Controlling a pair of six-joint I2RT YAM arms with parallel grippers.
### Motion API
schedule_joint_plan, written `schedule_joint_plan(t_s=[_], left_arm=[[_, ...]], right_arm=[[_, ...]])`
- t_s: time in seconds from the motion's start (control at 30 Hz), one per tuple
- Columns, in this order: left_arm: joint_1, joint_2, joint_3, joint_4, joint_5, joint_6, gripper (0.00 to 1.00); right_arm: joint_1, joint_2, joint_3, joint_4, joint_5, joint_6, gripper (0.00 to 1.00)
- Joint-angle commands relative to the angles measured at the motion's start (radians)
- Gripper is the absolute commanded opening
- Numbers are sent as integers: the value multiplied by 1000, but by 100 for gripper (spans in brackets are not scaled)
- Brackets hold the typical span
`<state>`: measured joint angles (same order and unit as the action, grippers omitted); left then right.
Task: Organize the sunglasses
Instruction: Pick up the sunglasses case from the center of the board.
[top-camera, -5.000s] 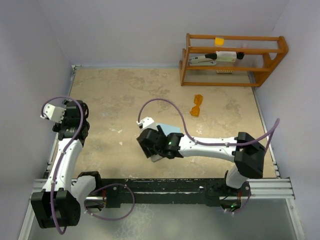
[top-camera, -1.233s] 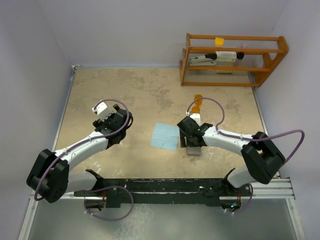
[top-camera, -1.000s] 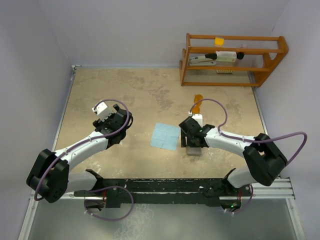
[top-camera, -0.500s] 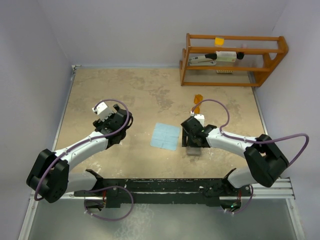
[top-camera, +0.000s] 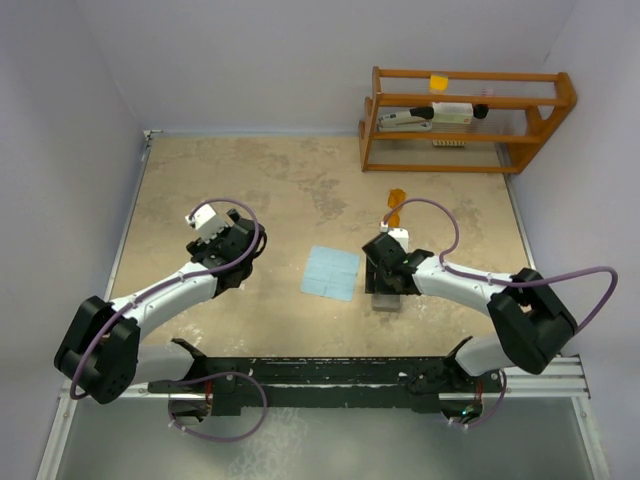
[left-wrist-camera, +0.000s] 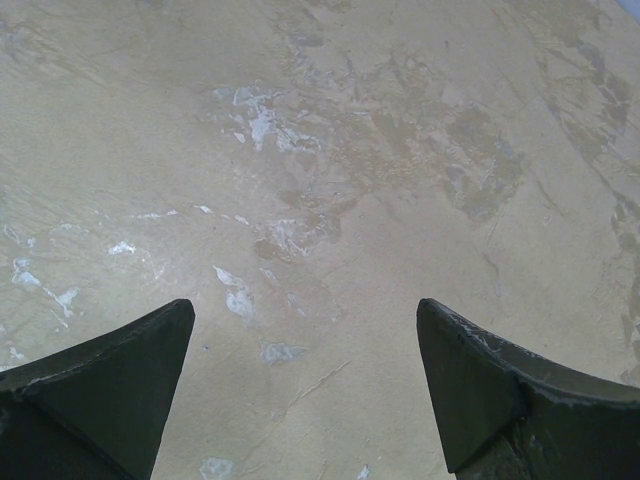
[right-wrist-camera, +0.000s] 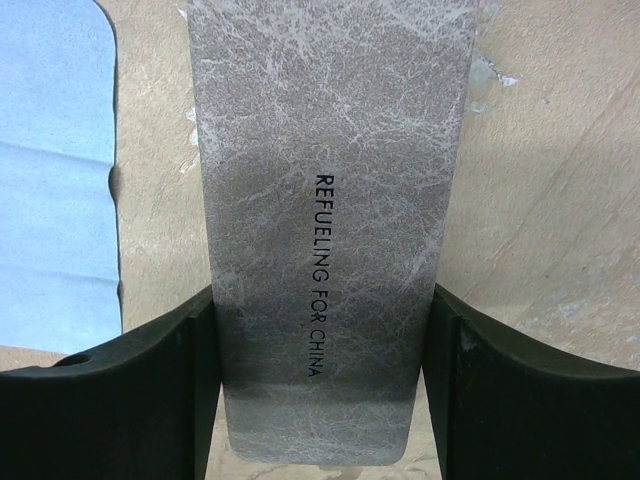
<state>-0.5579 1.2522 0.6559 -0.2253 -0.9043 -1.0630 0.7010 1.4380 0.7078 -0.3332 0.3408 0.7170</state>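
1. Sunglasses (top-camera: 396, 195): I see the small orange pair lying on the surface (top-camera: 250, 180), just beyond the right end effector (right-wrist-camera: 322, 320) on the side away from the arm bases. They are near it but not touching. In the overhead view that arm's purple cable (top-camera: 440, 215) loops across them.
2. The right end effector is down over the grey case (right-wrist-camera: 330, 150), which lies flat. From its wrist camera I see one finger against each long side of the case, with no gap that I can make out, so I read it as closed on the case. The jaws stand fairly wide, since the case is broad. The words "REFUELING FOR CHINA" run along the top of the case, down to between the fingers.
3. The light blue cloth (right-wrist-camera: 55, 170) lies flat just to the left of the right end effector. It is beside the case, with a narrow strip of bare surface between the two.
4. The left end effector (left-wrist-camera: 303, 320) has its jaws spread wide and holds nothing. I see only mottled surface beneath it. It sits well to the left of the cloth.
5. The wooden rack (top-camera: 465, 160) stands farther out than the sunglasses from the right end effector. I cannot identify the small items on its rails.
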Motion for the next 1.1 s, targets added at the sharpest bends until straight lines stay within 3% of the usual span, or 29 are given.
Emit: schedule_joint_plan(t_s=[0.0,0.07,0.4,0.7,0.93,1.07], left_arm=[[-5,5,-2,19,-9,-8,90],[-5,3,-2,18,-10,-8,90],[-5,2,-6,17,-10,-12,90],[-5,2,0,23,-3,-13,90],[-5,-4,10,48,12,5,90],[-4,-4,-19,144,83,31,93]], right_arm=[[-2,62,-20,0,-22,-25,12],[-2,77,-10,-7,-22,-26,0],[-2,92,12,-7,-19,-34,0],[0,7,149,-117,-2,-83,0],[1,-122,247,-56,-177,-253,0],[2,-180,243,30,-313,-339,0]])
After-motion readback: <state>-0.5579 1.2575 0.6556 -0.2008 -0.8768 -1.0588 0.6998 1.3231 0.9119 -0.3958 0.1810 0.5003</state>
